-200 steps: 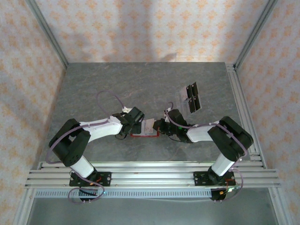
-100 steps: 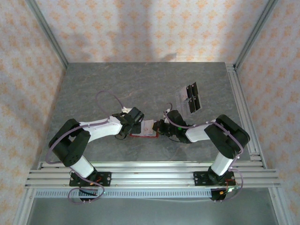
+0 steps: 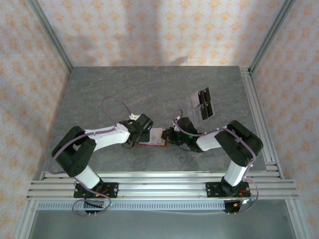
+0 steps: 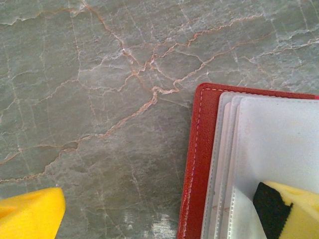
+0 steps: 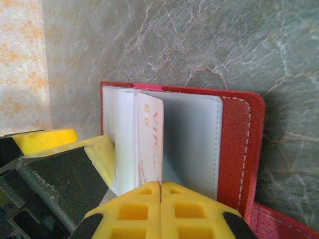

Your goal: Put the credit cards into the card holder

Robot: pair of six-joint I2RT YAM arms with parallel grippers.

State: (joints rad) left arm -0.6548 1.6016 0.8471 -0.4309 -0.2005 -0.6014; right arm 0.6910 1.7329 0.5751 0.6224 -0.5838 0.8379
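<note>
The right gripper [image 5: 160, 191], clamped on one credit card [image 5: 148, 139], holds it at a slant over the open card holder [image 5: 239, 144], long axis pointing straight ahead. The left gripper [image 4: 162, 211], spread wide and empty, seems to pin the lining; other credit cards [image 3: 202, 104] lie farther back.

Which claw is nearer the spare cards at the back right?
Right. The right claw, shut on a card at the wallet, sits left of and in front of the spare cards. The left claw, open, is farther left, across the wallet.
</note>
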